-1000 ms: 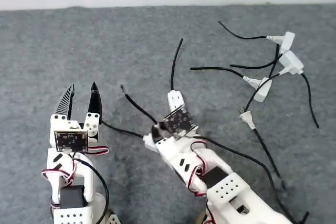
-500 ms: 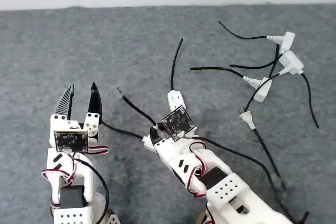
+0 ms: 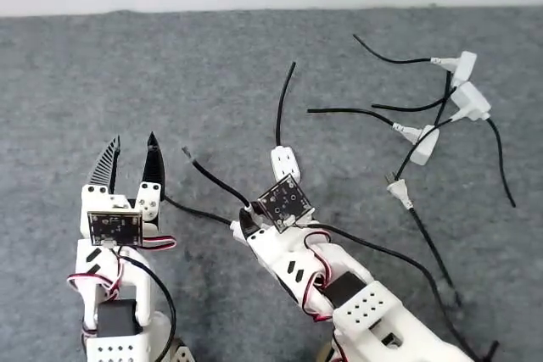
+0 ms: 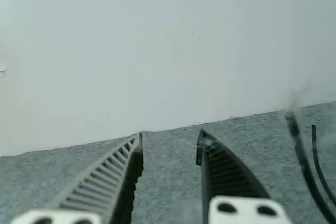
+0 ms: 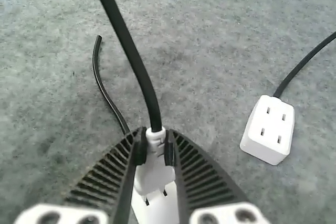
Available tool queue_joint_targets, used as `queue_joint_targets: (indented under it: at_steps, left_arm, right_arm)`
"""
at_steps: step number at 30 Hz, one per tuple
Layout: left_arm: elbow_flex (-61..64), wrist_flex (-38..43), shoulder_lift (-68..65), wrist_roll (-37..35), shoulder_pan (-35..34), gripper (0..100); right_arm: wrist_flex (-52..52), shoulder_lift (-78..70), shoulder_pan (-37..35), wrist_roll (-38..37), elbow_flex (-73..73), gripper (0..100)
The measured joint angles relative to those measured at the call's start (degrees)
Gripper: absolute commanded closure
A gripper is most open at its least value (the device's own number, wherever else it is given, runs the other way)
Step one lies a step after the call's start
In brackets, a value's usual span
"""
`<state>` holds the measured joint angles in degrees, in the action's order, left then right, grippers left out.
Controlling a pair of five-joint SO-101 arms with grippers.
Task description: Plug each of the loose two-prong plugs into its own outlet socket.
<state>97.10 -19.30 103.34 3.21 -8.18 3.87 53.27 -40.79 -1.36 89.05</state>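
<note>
My right gripper [image 5: 152,132] is shut on a white two-prong plug [image 5: 151,169], whose black cord [image 3: 212,177] runs off toward the left arm. This gripper [image 3: 252,212] sits mid-table, just short of a white outlet socket [image 3: 284,161] lying flat with its slots up [image 5: 268,129]. Another loose plug [image 3: 399,189] lies to the right on its own cord. My left gripper [image 3: 131,157] stands open at the left, holding nothing; its fingers [image 4: 121,177] point toward the back wall.
At the far right, three white sockets [image 3: 462,65] [image 3: 471,101] [image 3: 424,143] lie close together with black cords crossing between them. A further black cord [image 3: 197,210] lies on the grey carpet between the two arms. The back left of the carpet is bare.
My right gripper has shifted slightly left and back from the socket, holding the plug, and the cord's free end swung left. The left arm kept still.
</note>
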Motion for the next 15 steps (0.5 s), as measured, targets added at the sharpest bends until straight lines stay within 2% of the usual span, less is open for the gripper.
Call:
queue_joint_targets:
  at_steps: [15]
  left_arm:
    - [0.00, 0.00, 0.00, 0.00, 0.00, 83]
  right_arm:
    - [0.00, 0.79, 1.58, -0.97, 1.49, 99.1]
